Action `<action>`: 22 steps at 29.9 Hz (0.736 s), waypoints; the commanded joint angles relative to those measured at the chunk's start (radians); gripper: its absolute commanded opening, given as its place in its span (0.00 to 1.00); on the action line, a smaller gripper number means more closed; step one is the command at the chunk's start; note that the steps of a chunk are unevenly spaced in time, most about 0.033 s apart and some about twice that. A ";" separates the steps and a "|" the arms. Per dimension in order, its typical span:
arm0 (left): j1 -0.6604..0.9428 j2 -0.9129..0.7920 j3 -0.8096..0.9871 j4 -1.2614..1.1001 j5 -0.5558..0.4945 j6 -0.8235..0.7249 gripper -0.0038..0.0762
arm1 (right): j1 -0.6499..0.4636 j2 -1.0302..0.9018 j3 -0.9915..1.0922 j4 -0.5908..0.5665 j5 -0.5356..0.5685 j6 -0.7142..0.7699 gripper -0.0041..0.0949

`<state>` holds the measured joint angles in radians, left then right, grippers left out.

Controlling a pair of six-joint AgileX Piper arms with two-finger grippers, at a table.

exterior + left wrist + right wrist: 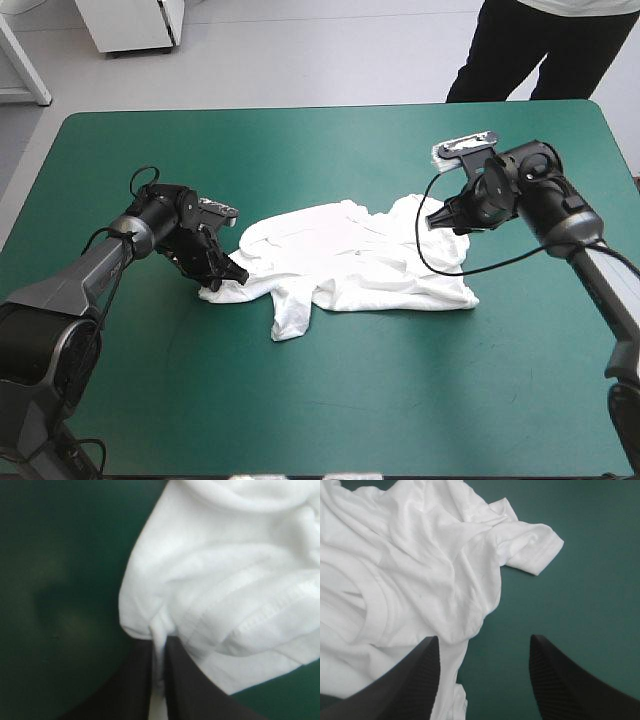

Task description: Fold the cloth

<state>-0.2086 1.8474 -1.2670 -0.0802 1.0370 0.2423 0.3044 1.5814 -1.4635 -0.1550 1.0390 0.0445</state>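
1. T-shirt (350,262) lies crumpled mid-counter (320,400), with one sleeve pointing toward the near edge.
2. My left tool (230,269) is clamped on a pinch of hem at the shirt's left end. Its fingertips are buried in cloth.
3. My right tool (443,219) has its fingers apart over the shirt's right edge. It does not touch the cloth.

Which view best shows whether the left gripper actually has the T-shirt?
The left wrist view: the left gripper is all but shut, a fold of the T-shirt pinched between its fingers. The high view only places it at the shirt's corner. The right wrist view misses it.
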 commanded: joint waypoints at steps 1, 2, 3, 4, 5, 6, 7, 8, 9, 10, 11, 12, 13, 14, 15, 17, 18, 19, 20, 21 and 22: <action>-0.008 0.085 0.032 -0.031 -0.101 0.006 0.04 | -0.037 0.046 -0.082 -0.020 -0.057 0.047 0.56; -0.008 0.088 0.032 -0.034 -0.099 0.006 0.04 | -0.052 0.070 -0.101 -0.008 -0.060 0.049 0.56; -0.008 0.090 0.032 -0.034 -0.098 0.006 0.04 | -0.070 0.100 -0.129 0.011 -0.056 0.049 0.56; -0.008 0.090 0.032 -0.036 -0.098 0.006 0.04 | -0.089 0.129 -0.158 0.034 -0.050 0.049 0.56; -0.008 0.090 0.032 -0.036 -0.098 0.006 0.04 | -0.103 0.154 -0.186 0.044 -0.045 0.049 0.56; -0.008 0.090 0.032 -0.041 -0.098 0.006 0.04 | -0.117 0.183 -0.212 0.046 -0.040 0.050 0.56; -0.008 0.090 0.032 -0.049 -0.096 0.006 0.04 | -0.129 0.213 -0.237 0.046 -0.036 0.050 0.56; -0.008 0.090 0.032 -0.060 -0.093 0.013 0.04 | -0.141 0.241 -0.254 0.048 -0.032 0.054 0.56; -0.008 0.090 0.032 -0.071 -0.088 0.016 0.04 | -0.154 0.267 -0.272 0.063 -0.032 0.054 0.56; -0.008 0.090 0.032 -0.076 -0.084 0.018 0.04 | -0.166 0.292 -0.286 0.087 -0.034 0.050 0.56; -0.008 0.090 0.032 -0.077 -0.082 0.018 0.04 | -0.174 0.311 -0.296 0.100 -0.034 0.048 0.56; -0.008 0.090 0.032 -0.077 -0.082 0.018 0.04 | -0.181 0.335 -0.307 0.104 -0.028 0.048 0.56; -0.008 0.090 0.032 -0.077 -0.079 0.020 0.04 | -0.189 0.356 -0.317 0.105 -0.024 0.048 0.56; -0.008 0.090 0.032 -0.077 -0.077 0.020 0.04 | -0.195 0.370 -0.319 0.105 -0.026 0.048 0.56; -0.008 0.090 0.032 -0.077 -0.077 0.020 0.04 | -0.203 0.382 -0.319 0.105 -0.035 0.046 0.56; -0.008 0.090 0.032 -0.077 -0.077 0.026 0.04 | -0.216 0.404 -0.319 0.112 -0.049 0.033 0.56; -0.008 0.090 0.032 -0.077 -0.077 0.031 0.04 | -0.224 0.412 -0.319 0.112 -0.051 0.033 0.56; -0.008 0.090 0.032 -0.077 -0.077 0.036 0.04 | -0.229 0.422 -0.319 0.112 -0.051 0.033 0.56; -0.008 0.090 0.032 -0.077 -0.077 0.038 0.04 | -0.238 0.428 -0.319 0.112 -0.051 0.033 0.56; -0.008 0.090 0.032 -0.077 -0.079 0.038 0.04 | -0.244 0.435 -0.319 0.112 -0.054 0.033 0.57; -0.008 0.090 0.032 -0.077 -0.079 0.038 0.04 | -0.253 0.440 -0.319 0.114 -0.054 0.033 0.57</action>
<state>-0.2058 1.8597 -1.2786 -0.0963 1.0539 0.2746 0.0807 2.0637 -1.7484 -0.0414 1.0112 0.0876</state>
